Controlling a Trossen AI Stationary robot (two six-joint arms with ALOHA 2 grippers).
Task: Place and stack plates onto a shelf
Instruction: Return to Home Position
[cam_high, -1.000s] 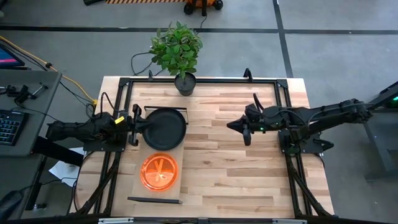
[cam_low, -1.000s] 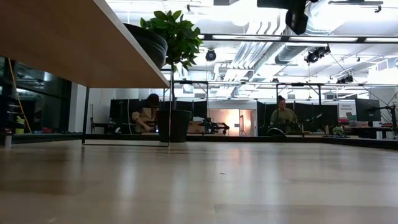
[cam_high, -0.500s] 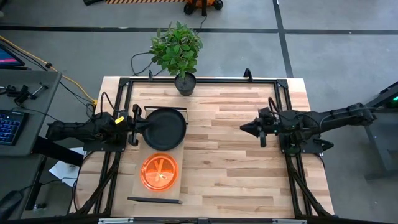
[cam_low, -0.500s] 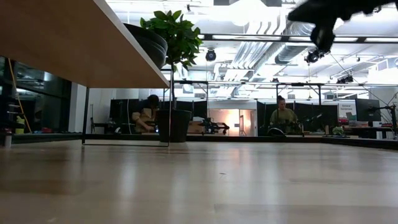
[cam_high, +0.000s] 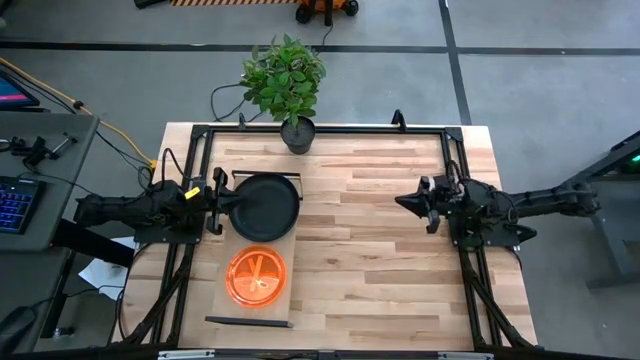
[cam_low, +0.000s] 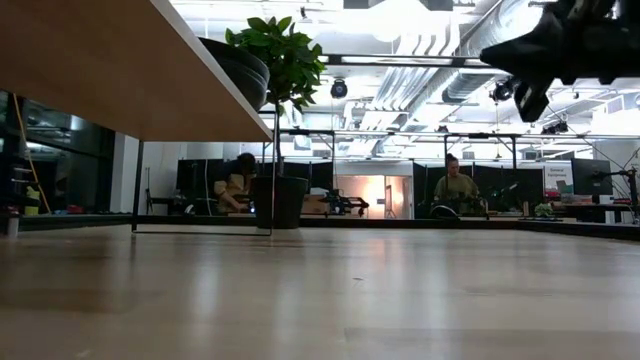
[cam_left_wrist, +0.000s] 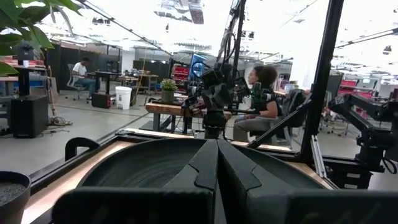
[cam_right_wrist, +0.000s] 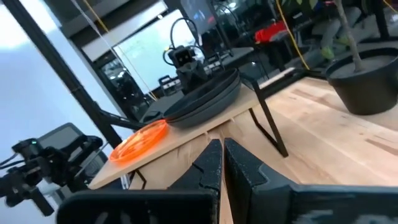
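Note:
A stack of dark plates (cam_high: 265, 207) sits on the far half of the pale wooden shelf (cam_high: 222, 295). A stack of translucent orange plates (cam_high: 256, 277) sits on its near half. My left gripper (cam_high: 222, 203) is shut at the left rim of the dark stack. The left wrist view shows its joined fingertips (cam_left_wrist: 217, 144) over the top dark plate (cam_left_wrist: 143, 165). My right gripper (cam_high: 402, 203) is shut and hovers over bare tabletop by the right edge, far from the shelf. The right wrist view shows its fingers (cam_right_wrist: 222, 146) facing the dark plates (cam_right_wrist: 205, 93) and the orange plates (cam_right_wrist: 140, 140). My left gripper's shut fingers reach level from the table's left to the left rim of the top dark plate (cam_left_wrist: 186, 163). I cannot tell whether they touch it.
A potted plant (cam_high: 298, 133) stands at the far edge, just beyond the shelf. A black frame (cam_high: 330, 128) runs around the tabletop. The wide wooden area (cam_high: 350, 260) between the shelf and the right arm holds nothing. People sit at desks in the room behind.
My right arm has drawn back from the table's middle toward the right edge and sunk a little, with its fingers still shut. The plates and the shelf have stayed put.

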